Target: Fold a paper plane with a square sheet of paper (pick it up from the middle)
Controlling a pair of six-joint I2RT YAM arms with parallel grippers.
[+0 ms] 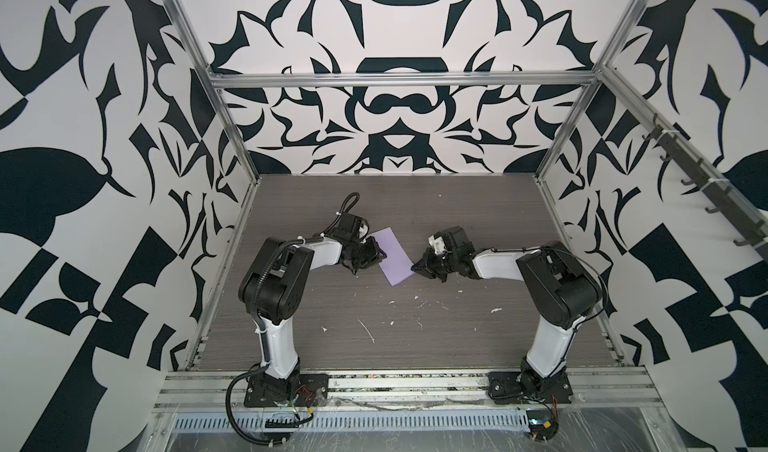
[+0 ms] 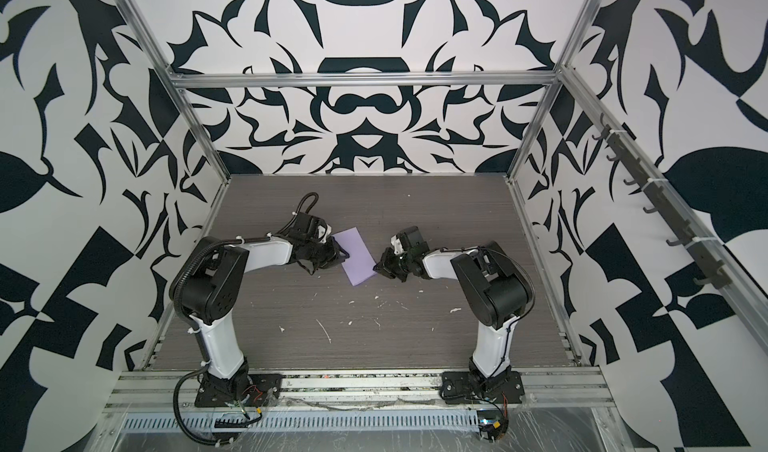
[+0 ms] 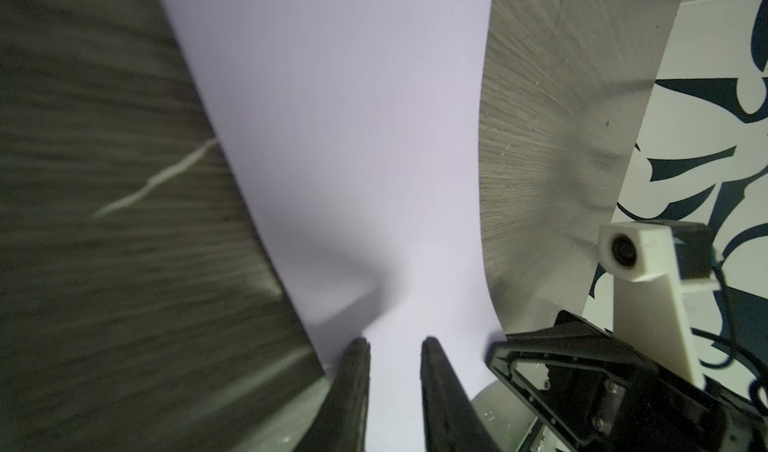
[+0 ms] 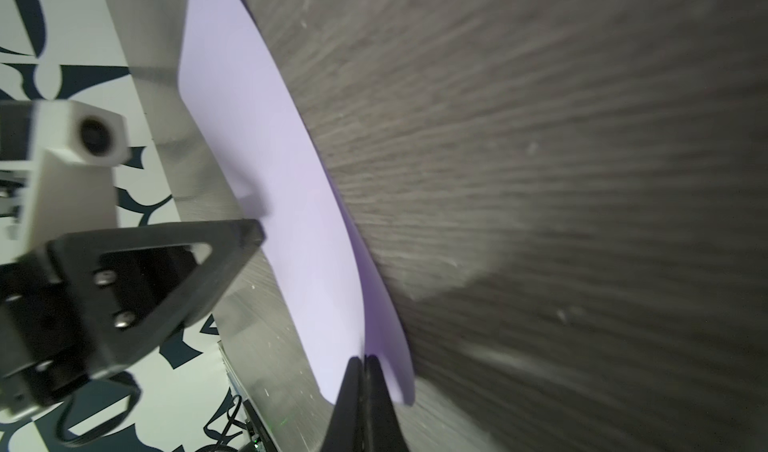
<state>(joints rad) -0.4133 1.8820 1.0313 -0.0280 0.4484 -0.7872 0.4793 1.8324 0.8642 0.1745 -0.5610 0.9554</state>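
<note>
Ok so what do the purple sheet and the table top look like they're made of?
The purple sheet looks like thin matte paper: no shine, and its edge bows softly by the right hand. The table top looks like grey wood-grain laminate, judging by its fine even streaks, though real wood can't be ruled out.

The folded lilac paper (image 1: 391,258) lies mid-table with both its sides taken: the left gripper (image 1: 379,256) is over its left edge, the right gripper (image 1: 416,267) pinches its near right corner. Behind it the grey table (image 1: 457,204) is bare up to the far edge. The near half is open too; only small white flecks (image 1: 494,310) lie there. The patterned walls (image 1: 104,179) and aluminium posts (image 1: 232,138) close left, right and back.
</note>
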